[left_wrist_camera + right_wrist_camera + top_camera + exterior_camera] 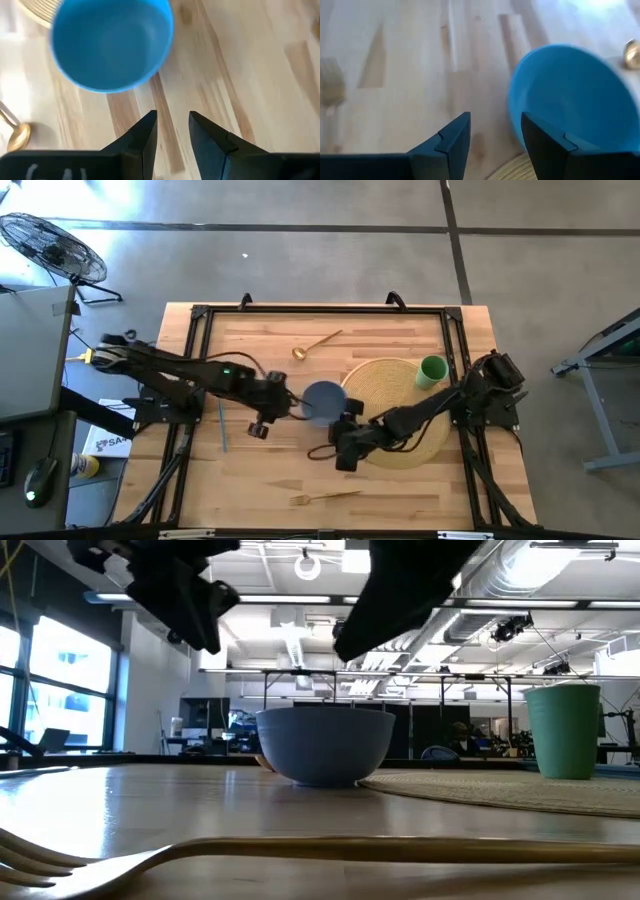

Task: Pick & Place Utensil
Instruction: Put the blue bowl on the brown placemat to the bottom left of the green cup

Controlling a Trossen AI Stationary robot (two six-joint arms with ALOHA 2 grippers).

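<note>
Both empty pincers, left [262,427] and right [343,457], slightly parted, flanking blue bowl [322,400].

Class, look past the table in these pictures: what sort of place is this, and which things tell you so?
Probably a robotics lab or open-plan workshop, not a home. The low view shows exposed ceiling ducts and desks with monitors behind; the high view shows a bare concrete floor, a floor fan and a framed wooden worktable.

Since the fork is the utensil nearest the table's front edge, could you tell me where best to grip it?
Grip the fork mid-handle, from straight above, fingers across its width. It lies flat, tines toward the left arm's side, with bare wood around it. The right gripper hovers closest.
</note>
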